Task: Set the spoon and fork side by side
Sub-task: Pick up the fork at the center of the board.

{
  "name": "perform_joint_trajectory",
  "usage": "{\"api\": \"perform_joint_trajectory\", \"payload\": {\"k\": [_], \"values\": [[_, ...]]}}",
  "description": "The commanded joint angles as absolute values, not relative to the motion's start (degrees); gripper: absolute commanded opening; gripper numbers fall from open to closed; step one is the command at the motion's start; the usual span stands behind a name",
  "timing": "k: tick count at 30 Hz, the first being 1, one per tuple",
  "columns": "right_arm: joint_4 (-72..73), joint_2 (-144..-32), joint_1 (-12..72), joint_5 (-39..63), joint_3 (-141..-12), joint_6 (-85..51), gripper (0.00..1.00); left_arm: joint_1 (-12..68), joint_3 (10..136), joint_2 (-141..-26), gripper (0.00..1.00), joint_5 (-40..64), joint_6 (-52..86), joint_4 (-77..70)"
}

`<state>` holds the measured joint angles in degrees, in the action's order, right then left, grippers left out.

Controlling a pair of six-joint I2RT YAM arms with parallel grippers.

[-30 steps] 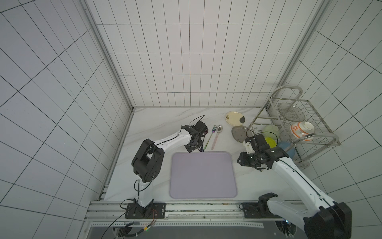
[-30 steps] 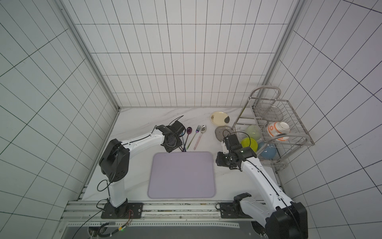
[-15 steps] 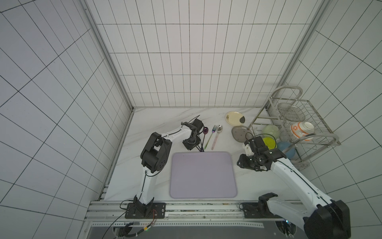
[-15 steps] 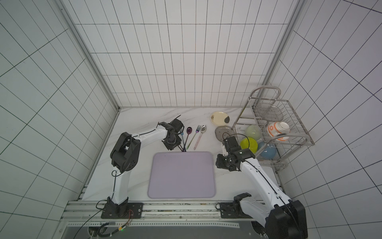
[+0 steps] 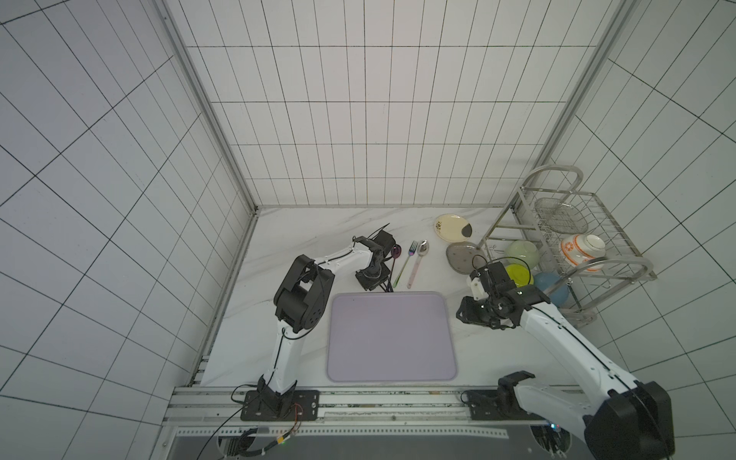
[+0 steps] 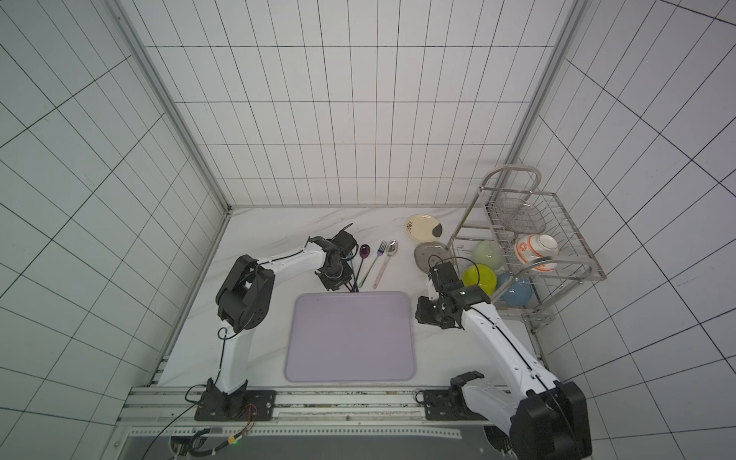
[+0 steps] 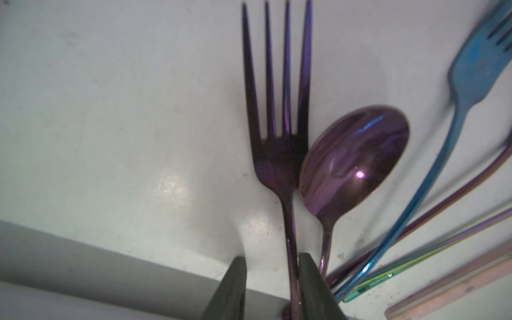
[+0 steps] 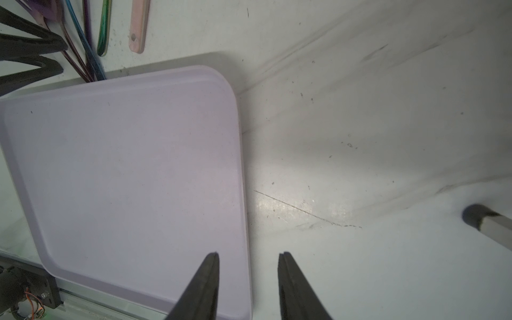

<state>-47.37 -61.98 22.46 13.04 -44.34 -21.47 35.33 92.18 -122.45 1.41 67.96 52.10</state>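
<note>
- We have the left gripper (image 7: 271,279) straddling the thin handle of the purple fork (image 7: 277,144). One finger (image 7: 310,288) touches the handle; the other stands a little off, so we cannot tell whether the pinch is made.
- The fork lies on the marble counter (image 7: 110,110), tines pointing away from the gripper, with the purple spoon (image 7: 352,160) just beside it; the spoon's bowl touches or nearly touches the fork's neck.
- In a top view another purple spoon's bowl (image 6: 364,251) shows next to the left wrist, near the lilac tray (image 6: 350,338).
- We judge both pieces stiff, light, polished metal: slippery and flat to the surface, so a narrow handle can twist or skid out of a shallow pinch.
- We would take hold on the handle, squarely across its width, where the gripper now sits.
- A blue fork (image 7: 476,63), an iridescent handle (image 7: 415,263) and a pink handle (image 7: 457,288) crowd alongside and could be nudged.
- The right gripper (image 8: 248,282) hangs spread and empty over the tray's edge (image 8: 238,166).
</note>
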Motion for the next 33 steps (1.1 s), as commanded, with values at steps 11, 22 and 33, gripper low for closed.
{"api": "perform_joint_trajectory", "payload": {"k": [11,22,33], "values": [[-48.37,-61.22,21.97,12.48,-44.17,-22.41,0.35,33.39,94.86,-127.69,0.23,0.73,64.66,50.35],[-48.44,-62.4,21.97,12.3,-44.3,-22.15,0.35,27.97,94.4,-126.13,0.0,-1.89,53.97,46.15],[-48.5,-63.63,21.97,11.96,-44.45,-21.98,0.35,21.53,94.72,-123.99,0.14,-5.23,37.73,50.14]]}}
